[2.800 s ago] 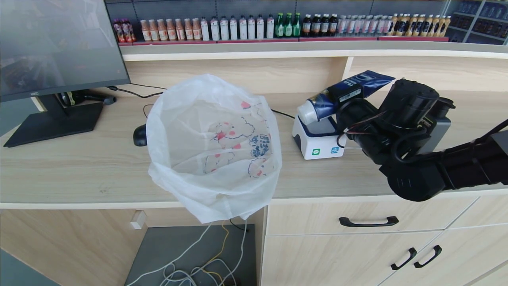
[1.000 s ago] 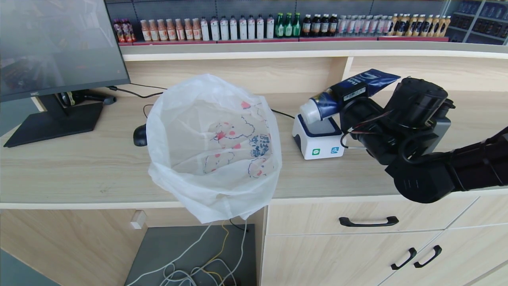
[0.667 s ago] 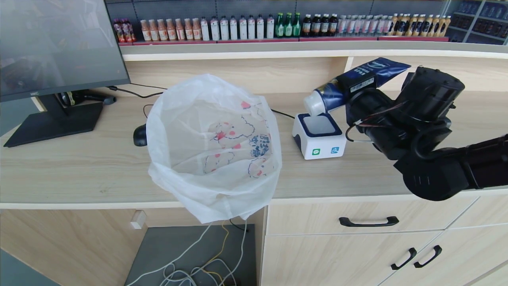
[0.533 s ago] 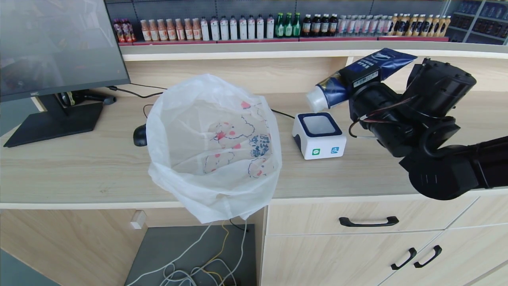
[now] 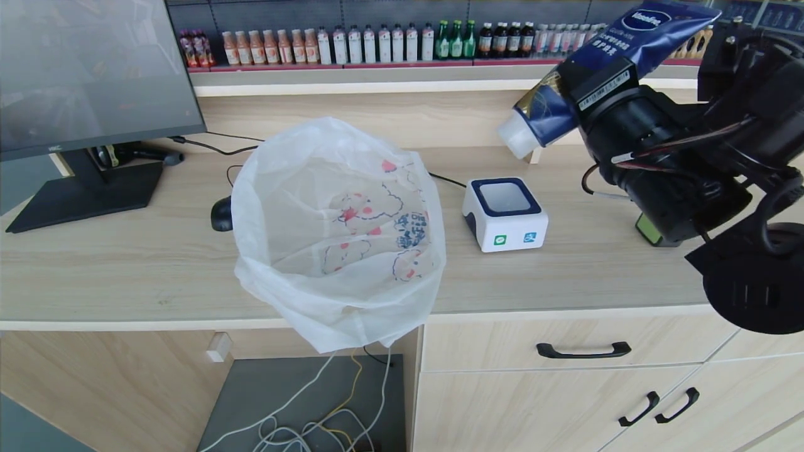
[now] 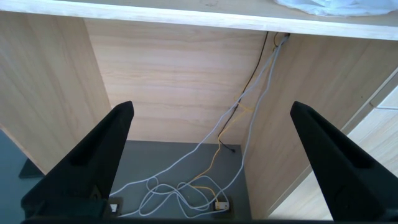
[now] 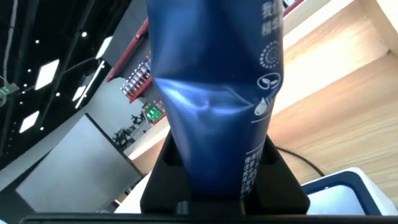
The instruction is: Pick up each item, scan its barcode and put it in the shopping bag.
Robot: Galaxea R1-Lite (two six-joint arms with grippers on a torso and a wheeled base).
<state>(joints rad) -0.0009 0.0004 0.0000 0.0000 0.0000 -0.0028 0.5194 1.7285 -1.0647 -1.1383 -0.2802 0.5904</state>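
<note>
Blue tube, position?
— In the air, above the scanner and to its right. Tilted, white cap end lowest and pointing toward the scanner, not touching it.
— Right gripper?
— Clamped around the tube's middle.
— Left gripper?
— Fingers spread wide, nothing between them. It hangs at about the height of the counter the scanner stands on, facing loose cables on the floor.
— Shopping bag?
— Upright just left of the scanner, mouth open, overhanging the counter's front edge.
</note>
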